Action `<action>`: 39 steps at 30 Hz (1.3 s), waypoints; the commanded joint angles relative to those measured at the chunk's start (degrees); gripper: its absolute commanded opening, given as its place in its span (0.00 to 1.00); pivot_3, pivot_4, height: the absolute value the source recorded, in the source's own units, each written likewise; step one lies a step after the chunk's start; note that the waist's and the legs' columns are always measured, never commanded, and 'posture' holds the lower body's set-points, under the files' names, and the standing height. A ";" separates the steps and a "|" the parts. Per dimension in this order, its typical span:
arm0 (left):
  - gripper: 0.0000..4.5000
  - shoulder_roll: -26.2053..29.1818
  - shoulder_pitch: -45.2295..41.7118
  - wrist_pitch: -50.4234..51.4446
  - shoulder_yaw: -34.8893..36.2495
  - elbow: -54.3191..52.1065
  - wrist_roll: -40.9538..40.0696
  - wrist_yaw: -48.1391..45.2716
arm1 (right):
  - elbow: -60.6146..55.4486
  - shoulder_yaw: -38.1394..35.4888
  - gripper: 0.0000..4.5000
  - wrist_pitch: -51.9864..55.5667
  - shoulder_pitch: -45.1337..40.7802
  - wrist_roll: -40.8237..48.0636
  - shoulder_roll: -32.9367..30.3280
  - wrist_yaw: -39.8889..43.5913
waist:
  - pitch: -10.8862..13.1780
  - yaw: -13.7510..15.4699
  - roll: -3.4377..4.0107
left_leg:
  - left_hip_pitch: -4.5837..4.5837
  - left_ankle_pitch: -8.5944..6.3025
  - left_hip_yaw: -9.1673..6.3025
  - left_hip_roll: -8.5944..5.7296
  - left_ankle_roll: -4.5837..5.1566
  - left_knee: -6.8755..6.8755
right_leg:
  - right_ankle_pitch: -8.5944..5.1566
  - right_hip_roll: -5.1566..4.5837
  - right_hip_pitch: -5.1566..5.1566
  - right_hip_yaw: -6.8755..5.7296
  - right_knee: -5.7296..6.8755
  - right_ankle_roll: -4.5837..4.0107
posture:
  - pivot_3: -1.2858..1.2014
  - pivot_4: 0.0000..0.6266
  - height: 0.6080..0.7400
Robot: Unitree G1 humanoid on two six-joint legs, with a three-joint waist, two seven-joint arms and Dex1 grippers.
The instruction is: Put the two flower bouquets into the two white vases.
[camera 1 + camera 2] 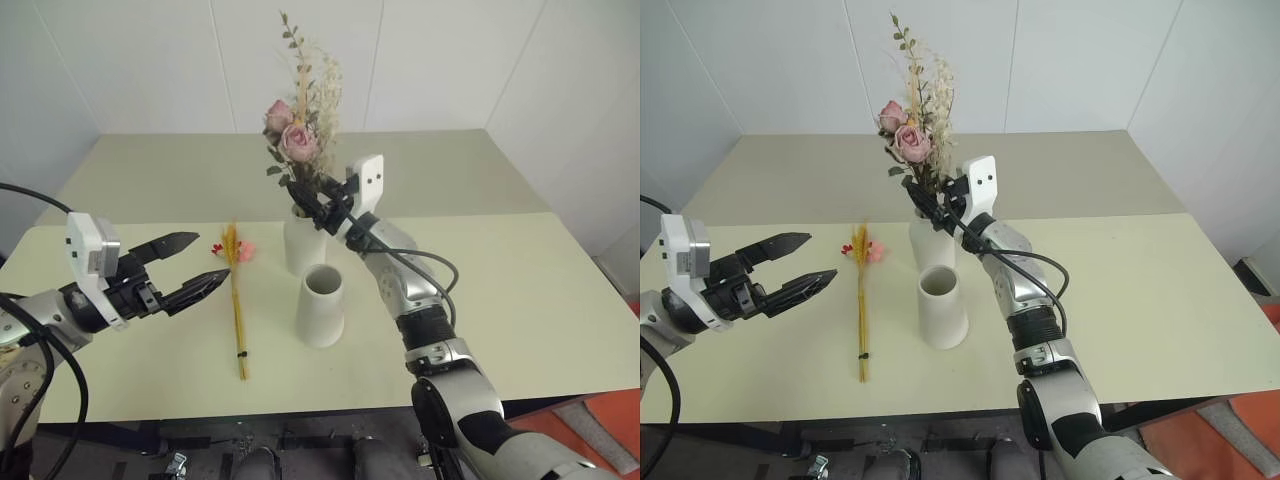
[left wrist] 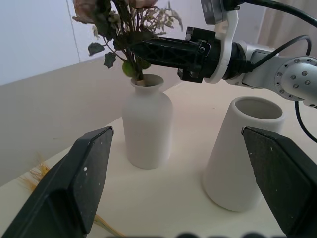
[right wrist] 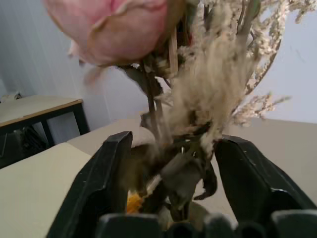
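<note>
My right claw sits at the mouth of the bottle vase, its fingers parted on either side of the rose bouquet. In my right wrist view the stems stand in the gap between the two fingers; I cannot tell whether either finger touches them. The bouquet stands upright with its stems down in the narrow neck, roses and cream sprigs rising well above the rim.

My left claw hangs above the bench on the left, spread wide and holding nothing, pointing across toward the vases.

The cone vase stands just in front of the bottle vase, near it but apart, its wide mouth empty. The wheat bouquet lies flat on the bench between my left claw and the vases, its small pink and red blossoms at the far end and its stalks running back toward me.
</note>
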 commanded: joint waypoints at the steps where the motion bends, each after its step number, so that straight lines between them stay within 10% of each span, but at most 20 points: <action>1: 1.00 1.05 -0.94 -0.25 -0.10 -0.31 0.77 0.38 | -7.58 0.46 0.99 2.16 0.00 0.42 -3.02 1.99 | 0.00 0.00 0.00 | 0.00 0.00 0.00 0.00 0.00 0.00 | 0.00 0.00 0.00 0.00 0.00 0.00 | 0.52 0.24 1.00; 11: 1.00 5.85 -6.94 21.03 -13.45 0.84 9.79 17.19 | -25.64 0.20 0.99 18.20 6.63 6.67 -24.30 17.67 | 0.05 0.95 -0.06 | 0.01 0.00 -0.03 -0.05 0.00 0.00 | -0.02 -0.01 0.06 -0.02 -0.05 0.03 | 0.52 0.24 1.00; 24: 1.00 -10.78 -30.47 43.56 -31.81 21.58 21.13 33.08 | -34.82 -4.03 0.99 20.95 10.38 14.79 -37.54 29.09 | 0.08 1.63 -0.11 | 0.02 0.00 -0.10 -0.11 0.00 0.02 | -0.02 0.02 0.13 -0.03 -0.06 0.05 | 0.52 0.24 1.00; 39: 0.00 -13.18 -33.60 36.50 -22.87 23.73 26.95 32.61 | -33.17 -7.17 1.00 21.06 16.14 21.54 -48.58 44.24 | 0.09 1.48 -0.13 | 0.14 0.01 -0.10 -0.13 0.00 0.03 | -0.03 0.00 0.24 -0.01 -0.04 0.06 | 0.52 0.24 1.00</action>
